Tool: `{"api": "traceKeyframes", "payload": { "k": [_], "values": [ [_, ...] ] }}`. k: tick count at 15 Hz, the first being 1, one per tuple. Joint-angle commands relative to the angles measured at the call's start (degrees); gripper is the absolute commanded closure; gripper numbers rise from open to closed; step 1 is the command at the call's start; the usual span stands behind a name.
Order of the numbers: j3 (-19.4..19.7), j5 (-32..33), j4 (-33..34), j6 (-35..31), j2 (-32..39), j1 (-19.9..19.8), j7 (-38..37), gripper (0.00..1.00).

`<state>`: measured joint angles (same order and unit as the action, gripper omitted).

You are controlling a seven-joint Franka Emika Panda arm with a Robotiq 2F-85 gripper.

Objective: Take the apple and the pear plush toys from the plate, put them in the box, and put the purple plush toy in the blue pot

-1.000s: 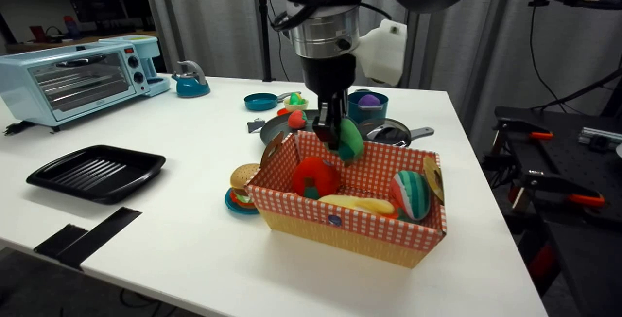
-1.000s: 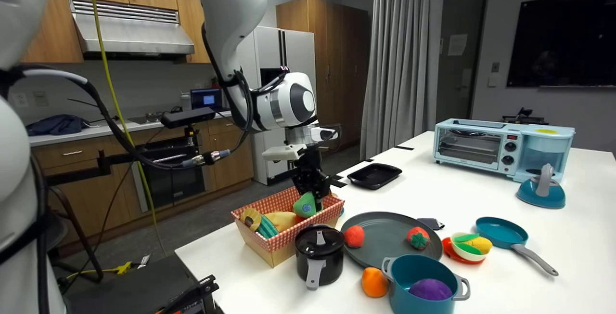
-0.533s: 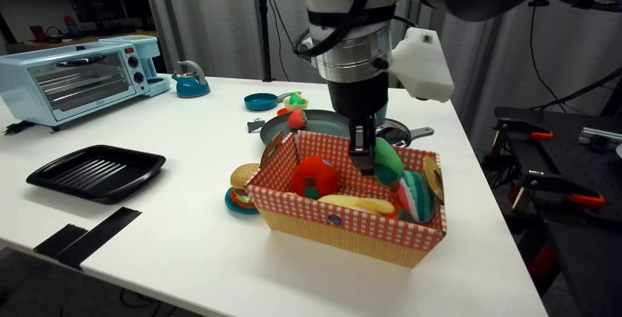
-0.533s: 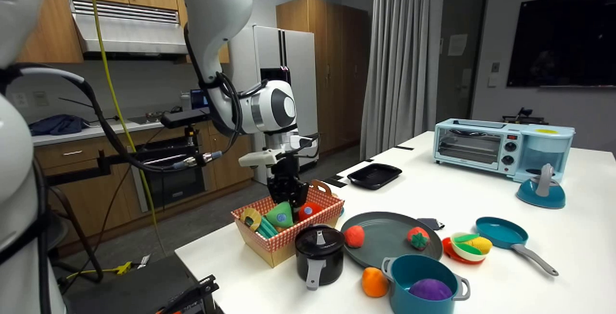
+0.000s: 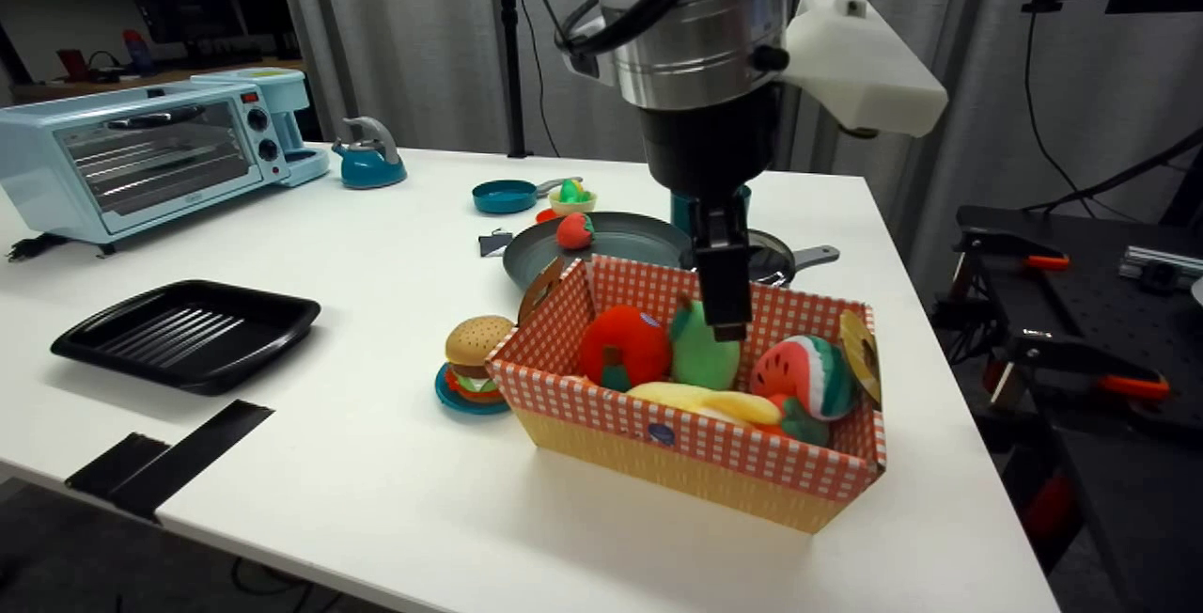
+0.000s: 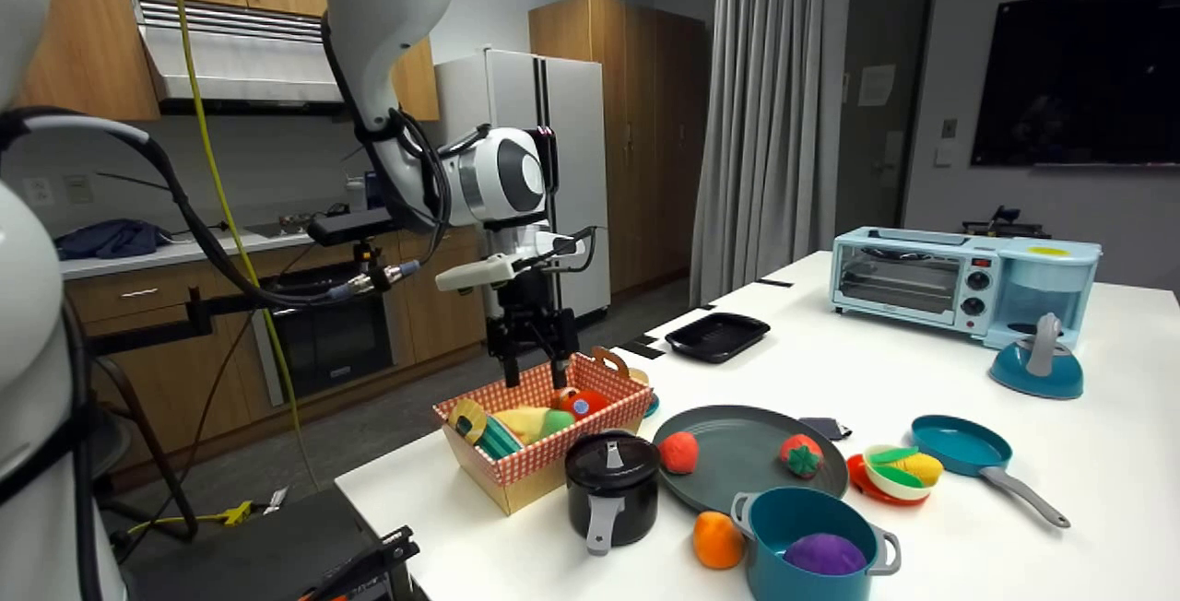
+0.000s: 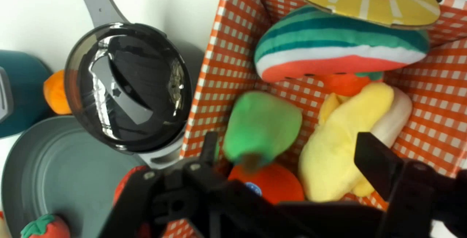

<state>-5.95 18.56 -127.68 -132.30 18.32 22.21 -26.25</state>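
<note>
My gripper (image 6: 536,380) hangs above the gingham box (image 5: 658,463), its jaws wide apart and nothing held between them. Inside the box, the green pear plush (image 7: 262,121) is loose against the wall, next to the red apple plush (image 5: 625,348). The pear is slightly blurred in the wrist view. On the dark grey plate (image 6: 728,481) lie two red strawberry-like toys (image 6: 679,452). The purple plush toy (image 6: 823,553) sits inside the blue pot (image 6: 802,587). In an exterior view my gripper and arm partly cover that pot.
A yellow banana plush (image 7: 335,150) and a watermelon slice (image 7: 339,48) share the box. Beside the box stands a lidded black pot (image 6: 613,486), with an orange toy (image 6: 717,541) near it. A burger toy (image 5: 475,350) and a black tray (image 5: 188,336) are also on the table.
My gripper carried the pear across the box, then opened and rose. The pear dropped into the box beside the apple. The box shifted slightly and the watermelon slice turned.
</note>
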Motion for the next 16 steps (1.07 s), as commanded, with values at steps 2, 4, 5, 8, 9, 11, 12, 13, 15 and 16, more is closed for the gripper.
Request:
{"api": "traceKeyframes", "payload": {
  "k": [2, 4, 5, 8, 9, 11, 12, 13, 15, 16],
  "values": [
    [-0.7, -0.6, -0.3, 2.8, -5.4, -2.4, 3.5, 0.0],
    [-0.6, -1.6, -0.7, 2.9, -7.9, -4.0, 5.1, 0.0],
    [-0.7, -2.1, -0.8, 2.8, -9.1, -4.8, 6.0, 0.0],
    [0.0, -3.1, -1.7, 1.9, -13.3, -7.6, 7.7, 0.0],
    [0.2, -3.3, -1.9, 1.3, -14.4, -8.5, 7.6, 0.0],
    [0.8, -4.5, -2.1, 0.0, -16.6, -10.6, 7.2, 0.0],
    [1.0, -4.9, -2.1, -0.2, -17.6, -11.5, 7.1, 0.0],
    [1.2, -5.3, -2.2, -0.3, -18.5, -12.3, 7.2, 0.0],
    [1.5, -6.2, -2.7, -0.4, -20.3, -13.9, 7.2, 0.0],
    [1.7, -6.6, -3.0, -0.6, -21.1, -14.5, 6.9, 0.0]
  ]
}}
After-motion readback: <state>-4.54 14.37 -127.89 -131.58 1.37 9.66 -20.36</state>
